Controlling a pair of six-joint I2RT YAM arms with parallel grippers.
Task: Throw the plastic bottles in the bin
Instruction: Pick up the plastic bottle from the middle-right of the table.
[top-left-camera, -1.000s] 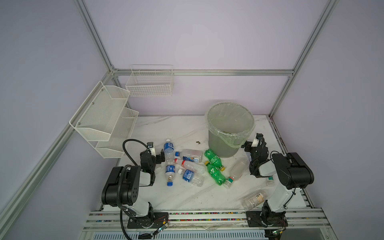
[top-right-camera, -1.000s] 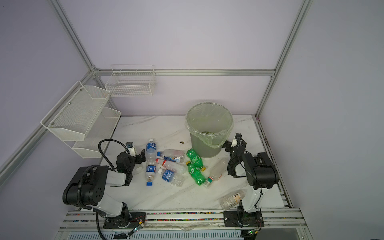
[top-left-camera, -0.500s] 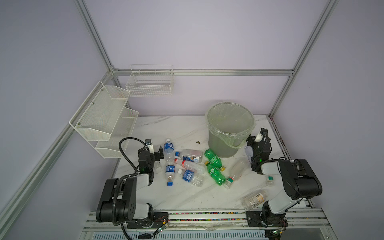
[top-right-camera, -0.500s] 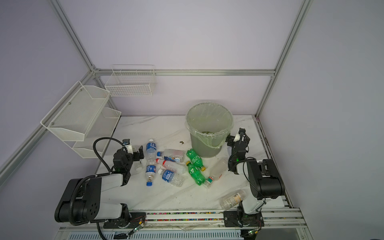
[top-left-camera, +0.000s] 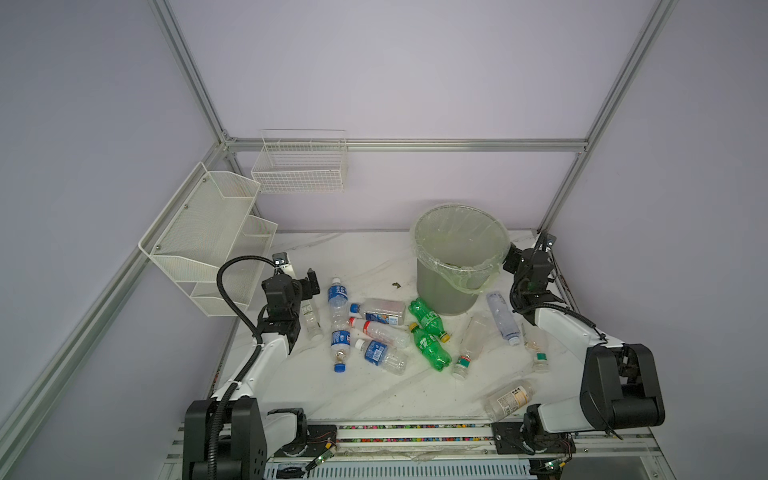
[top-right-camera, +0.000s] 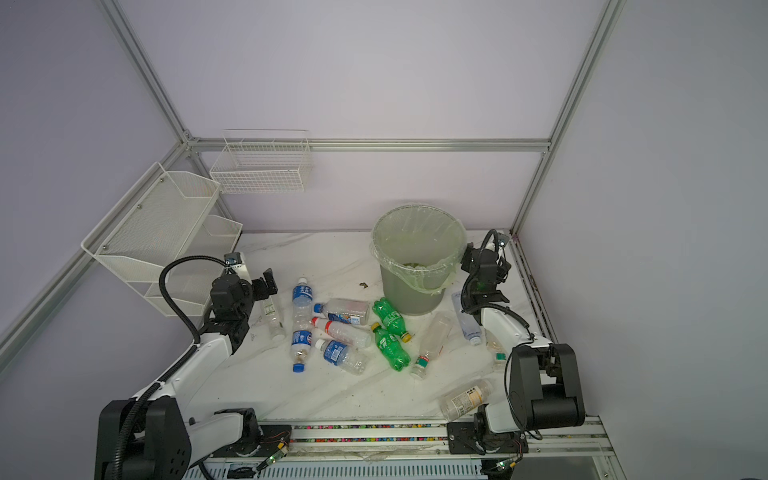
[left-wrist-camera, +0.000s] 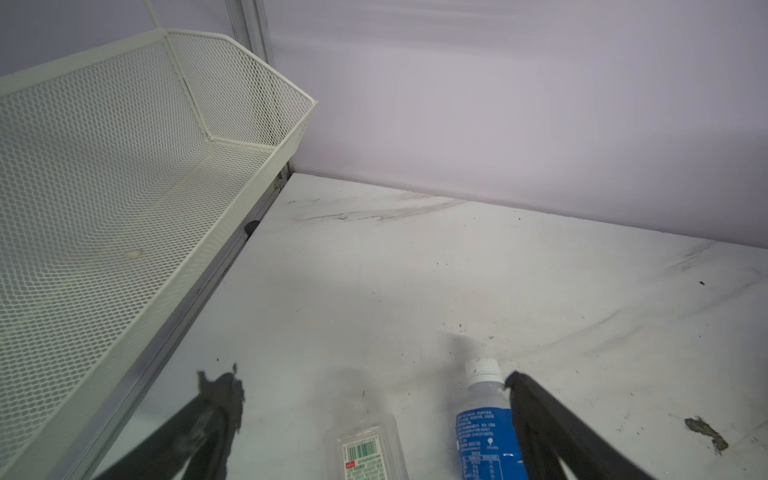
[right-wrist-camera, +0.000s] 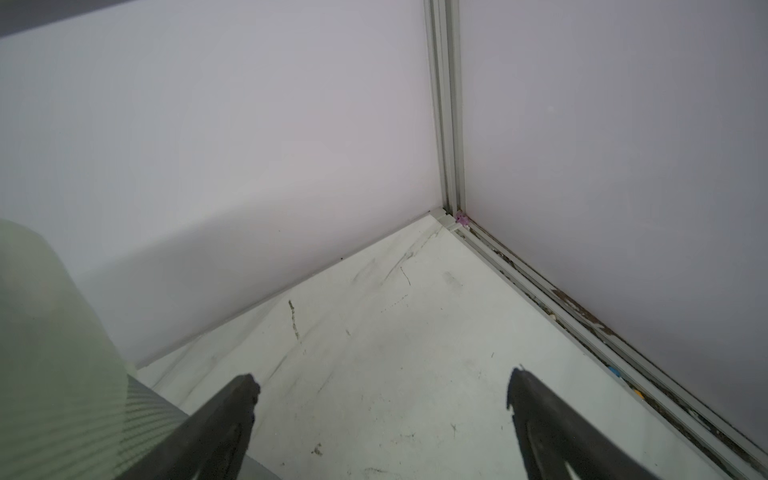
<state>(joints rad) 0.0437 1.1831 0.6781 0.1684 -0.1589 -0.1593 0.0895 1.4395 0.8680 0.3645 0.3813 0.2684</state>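
plastic bottles (top-left-camera: 432, 349) loose beside bin (top-left-camera: 440, 293)

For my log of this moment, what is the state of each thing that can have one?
left gripper: open, holding nothing.
right gripper: open, holding nothing.
bin: upright, bag-lined, no bottle visible inside.
plastic bottles: all lying on the table, outside the bin.

Left arm (top-left-camera: 266, 361) and right arm (top-left-camera: 561, 328) stretch forward, high over the worktop (top-left-camera: 365, 257); left gripper (left-wrist-camera: 374, 382) and right gripper (right-wrist-camera: 382, 382) gape wide, empty.
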